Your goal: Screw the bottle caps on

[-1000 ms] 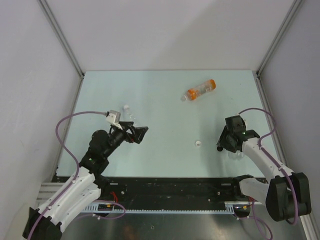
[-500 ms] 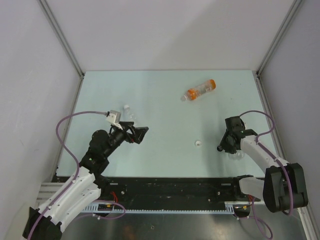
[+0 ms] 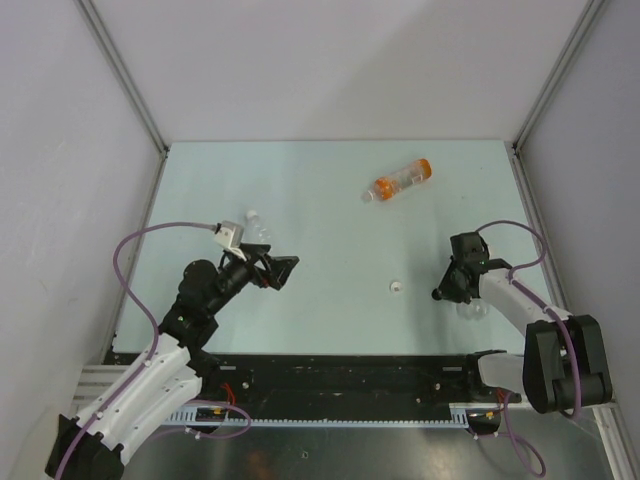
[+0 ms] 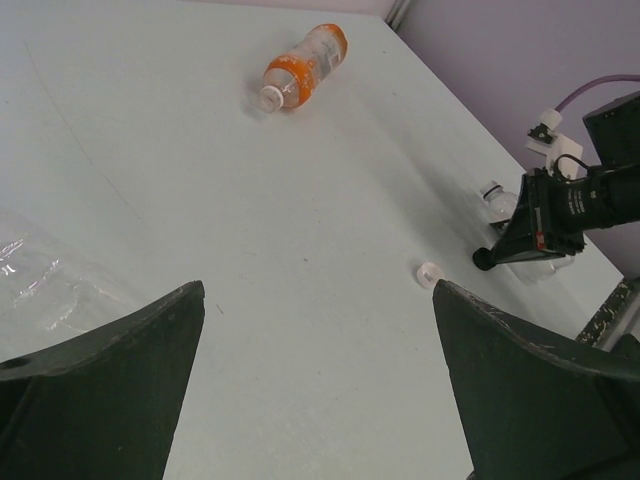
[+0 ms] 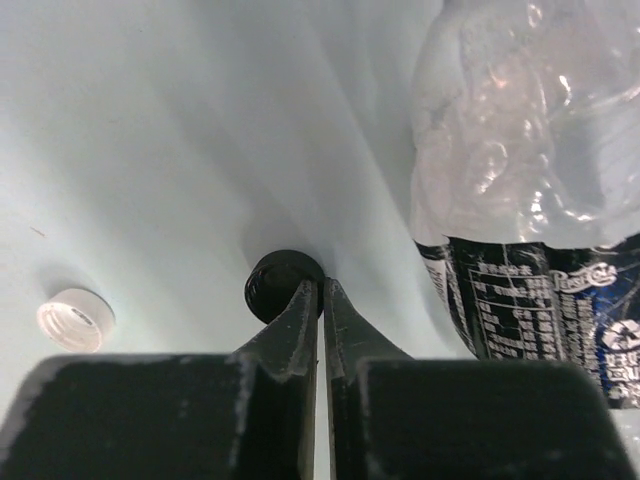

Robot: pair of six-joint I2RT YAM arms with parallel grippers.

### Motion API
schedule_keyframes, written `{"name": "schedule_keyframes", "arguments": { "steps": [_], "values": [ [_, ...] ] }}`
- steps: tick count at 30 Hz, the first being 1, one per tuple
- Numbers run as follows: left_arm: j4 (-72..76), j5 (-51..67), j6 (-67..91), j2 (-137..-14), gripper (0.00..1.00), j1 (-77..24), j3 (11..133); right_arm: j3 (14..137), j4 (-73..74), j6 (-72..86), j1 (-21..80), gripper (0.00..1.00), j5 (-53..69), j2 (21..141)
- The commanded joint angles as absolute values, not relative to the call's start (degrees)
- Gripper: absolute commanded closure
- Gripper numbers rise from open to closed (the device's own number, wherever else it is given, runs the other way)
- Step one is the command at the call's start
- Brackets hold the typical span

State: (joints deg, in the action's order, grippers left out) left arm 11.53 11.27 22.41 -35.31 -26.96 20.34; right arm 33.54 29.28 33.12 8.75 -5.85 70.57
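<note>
My right gripper is down on the table with its fingers almost together, pinching the rim of the black cap, one tip inside it and one outside. The Pepsi-labelled bottle lies just to its right. A white cap sits open side up to the left, also visible in the top view. The orange bottle lies on its side at the far middle, capped in white. My left gripper hovers wide open and empty, beside the plain clear bottle.
Grey enclosure walls stand on the left, right and far sides of the pale green table. The right arm bends along the table's right side, and its purple cable loops above it. The black rail runs along the near edge.
My right gripper's fingers have closed from about half open onto the black cap's rim, and its wrist has sunk a little. The left arm has barely moved.
</note>
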Motion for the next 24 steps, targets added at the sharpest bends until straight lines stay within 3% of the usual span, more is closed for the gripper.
{"name": "schedule_keyframes", "arguments": {
  "steps": [1,5,9,14,19,24],
  "values": [
    [14.1,14.1,21.5,-34.0,0.01,-26.7,20.5,33.2,26.0,31.7,8.5,0.99,-3.6,69.8],
    [14.6,15.3,22.8,-33.1,0.01,-26.7,20.6,33.2,24.2,29.2,8.6,1.00,0.8,63.0],
    [19.6,22.1,25.9,-34.7,0.00,-26.7,20.8,33.2,16.7,28.1,8.7,1.00,18.4,52.8],
    [34.0,33.2,35.7,-41.0,0.03,-26.8,22.4,32.8,-6.8,35.0,15.0,1.00,38.3,46.4],
    [44.5,38.9,50.4,-48.0,0.04,-28.0,26.3,33.6,-28.7,35.6,26.3,1.00,42.7,47.7],
    [50.9,40.7,57.8,-52.6,0.04,-32.1,28.2,36.9,-38.2,33.5,29.4,1.00,45.1,53.9]
  ]
}}
